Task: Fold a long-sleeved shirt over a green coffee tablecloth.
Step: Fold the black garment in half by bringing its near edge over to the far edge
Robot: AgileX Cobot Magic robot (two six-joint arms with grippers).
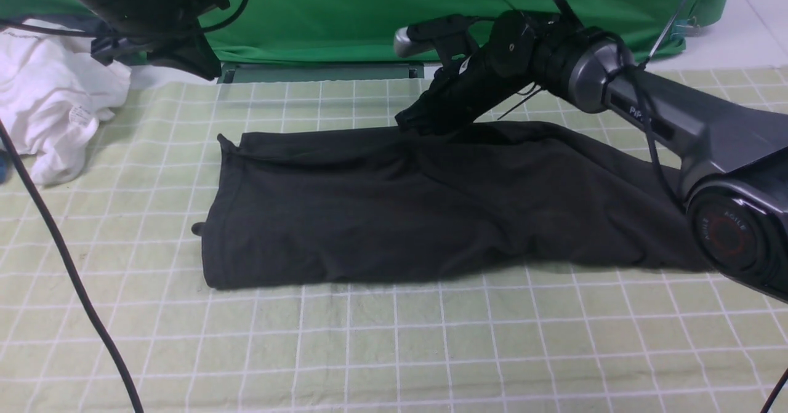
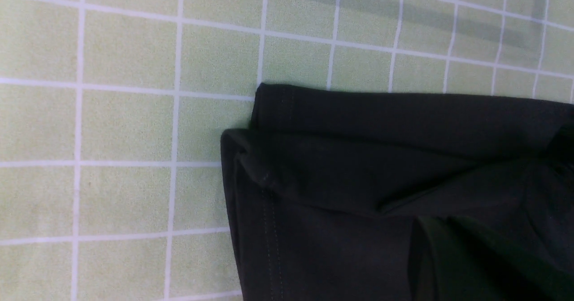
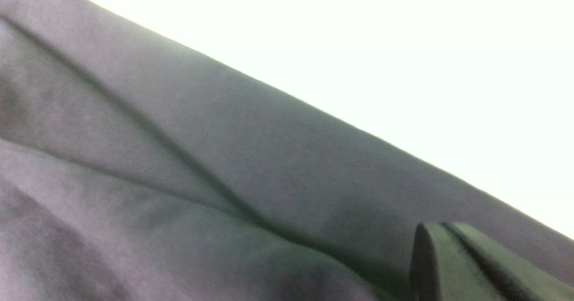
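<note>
The tablecloth [image 1: 394, 351], pale yellow-green with a grid of white lines, covers the whole table. A plain deep-green drape [image 1: 345, 7] hangs behind it. The shirt [image 1: 394, 216] lies on the middle of the tablecloth as a long, dark, folded band running left to right. Its right end passes under the right arm [image 1: 677, 117].

That arm reaches in from the right and slants down to the far edge of the shirt, where the right gripper [image 1: 418, 120] touches the fabric. In the right wrist view its fingertips [image 3: 430, 265] sit pressed together against the cloth. Whether any fabric is caught between them cannot be told.

The left gripper [image 1: 206, 71] hangs high over the far left of the table, well apart from the shirt, pressed together and holding nothing.

A crumpled white garment [image 1: 49, 111] lies at the far left edge. A black cable [image 1: 68, 265] crosses the near left. A small black scrap [image 1: 197, 229] sits just beside the shirt's left edge.
</note>
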